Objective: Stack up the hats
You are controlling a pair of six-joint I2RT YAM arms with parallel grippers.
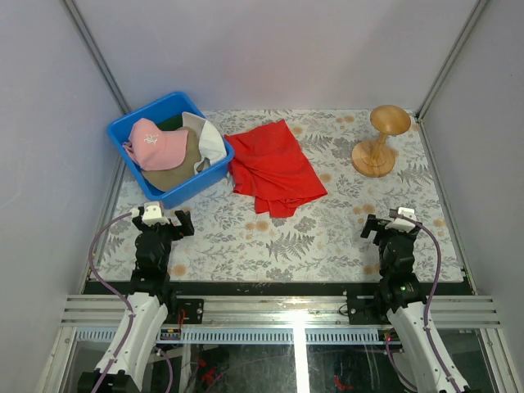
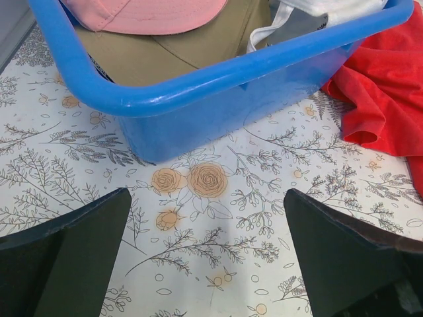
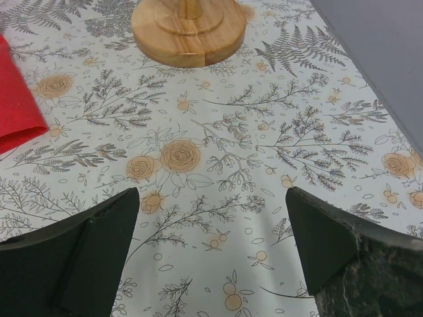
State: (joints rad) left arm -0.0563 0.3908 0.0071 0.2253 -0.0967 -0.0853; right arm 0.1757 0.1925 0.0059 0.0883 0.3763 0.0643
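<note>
- We see a pink cap (image 1: pixel 154 141) with a small white mark.
- Under it we see a tan cap (image 1: pixel 170 177), a white cap (image 1: pixel 213 141) and a sliver of dark green cap (image 1: pixel 169 123).
- The bin (image 1: pixel 196 188) is bright blue.
- The cloth (image 1: pixel 274 168) is plain red.
- The stand (image 1: pixel 381 146) is honey-coloured wood.
- The table cover (image 1: pixel 327 237) is white, printed with grey ferns and orange roses.

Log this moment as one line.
left hand open, empty | right hand open, empty | hats in blue bin | wooden stand bare
</note>
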